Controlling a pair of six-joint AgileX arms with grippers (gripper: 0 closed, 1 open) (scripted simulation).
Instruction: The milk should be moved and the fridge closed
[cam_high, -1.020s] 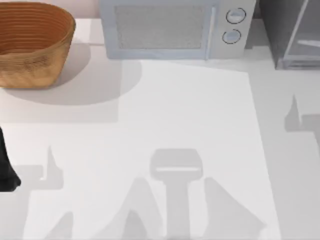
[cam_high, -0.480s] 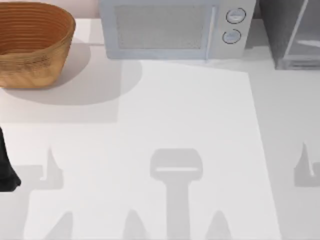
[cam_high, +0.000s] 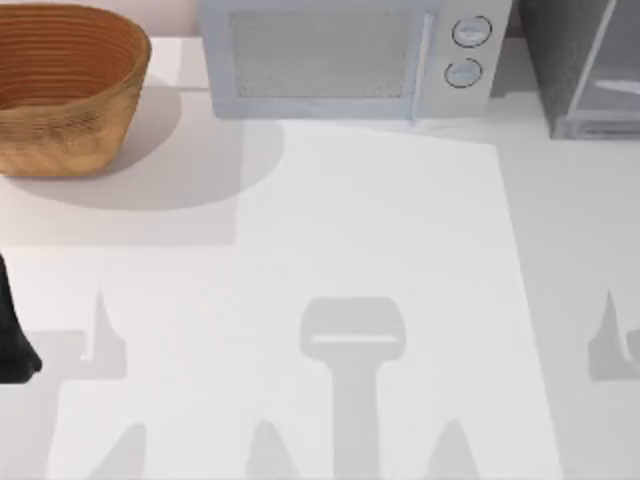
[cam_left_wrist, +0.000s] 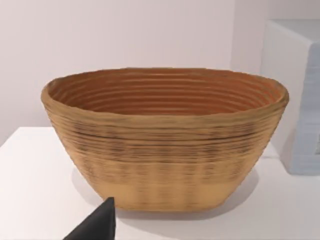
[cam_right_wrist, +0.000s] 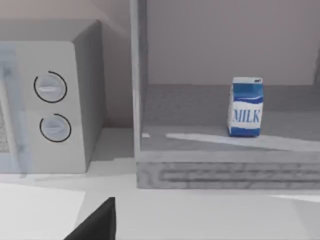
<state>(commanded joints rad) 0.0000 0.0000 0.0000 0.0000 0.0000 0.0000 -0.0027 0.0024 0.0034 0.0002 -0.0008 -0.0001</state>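
1. The milk (cam_right_wrist: 246, 107), a small blue carton with a white band lettered "MILK", stands upright in the right-centre of the right wrist view. It sits on the grey floor inside the fridge (cam_right_wrist: 220, 172), a large grey box-like appliance whose front is open toward the camera, and it is close to the front lip.
2. In the top view, the fridge (cam_high: 580, 70) fills the upper right corner. The white microwave with two round knobs (cam_high: 345, 60) stands just beside it at upper centre, and a woven tan wicker basket (cam_high: 65, 90) sits in the upper left.
3. The left arm (cam_high: 12, 335) shows as a dark shape at the left edge of the top view, parked. Its wrist camera faces the basket (cam_left_wrist: 165, 145). I cannot tell how its fingers stand.
4. A dark fingertip (cam_right_wrist: 97, 225) of the right gripper shows at the bottom of the right wrist view, well apart from the carton. Whether that gripper is open or closed cannot be told.
5. The carton is probably light, with stiff but crushable card walls. Its flat sides should take a moderate squeeze around mid-height, below the folded top.
6. It looks tall for its base, so a nudge could tip it.
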